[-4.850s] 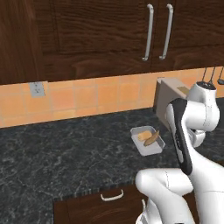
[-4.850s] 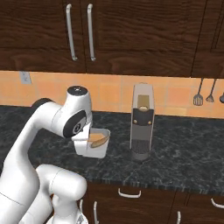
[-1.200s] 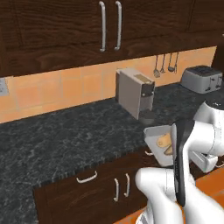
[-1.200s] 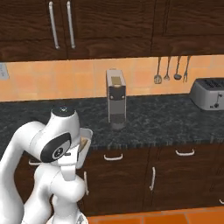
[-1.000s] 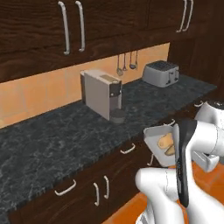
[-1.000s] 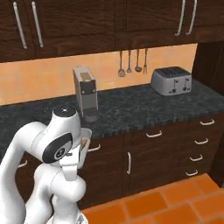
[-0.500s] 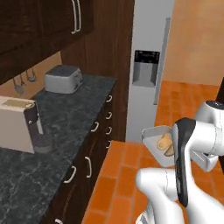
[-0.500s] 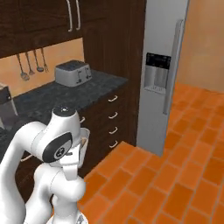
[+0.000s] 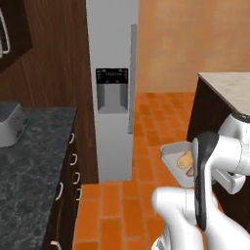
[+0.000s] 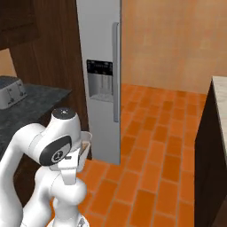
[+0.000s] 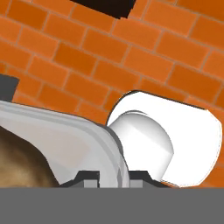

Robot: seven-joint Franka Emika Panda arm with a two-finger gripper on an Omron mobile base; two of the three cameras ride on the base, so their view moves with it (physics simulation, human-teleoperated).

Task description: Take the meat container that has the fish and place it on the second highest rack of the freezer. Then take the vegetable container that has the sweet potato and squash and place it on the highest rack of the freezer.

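1. The gripper (image 11: 113,176) has its jaws clamped on the rim of a pale grey container (image 9: 175,156), held up in the air beside the arm, over the orange tile floor (image 9: 122,210).
2. In the left base view the container shows an orange-tan vegetable piece (image 9: 184,160) inside; in the hand view a brown lump lies in its lower left, too close to tell more.
3. The freezer (image 9: 113,97) stands ahead, its grey door shut, with the black dispenser panel (image 9: 112,91) at mid height and the long vertical handle (image 9: 132,78) along its right edge. The container is well apart from it.
4. Dark wood cabinets flank the freezer on the left, with a dark speckled table (image 9: 29,161) below them carrying a silver toaster (image 9: 9,125).
5. On the right a second table (image 9: 229,88) with a pale top stands near the arm.
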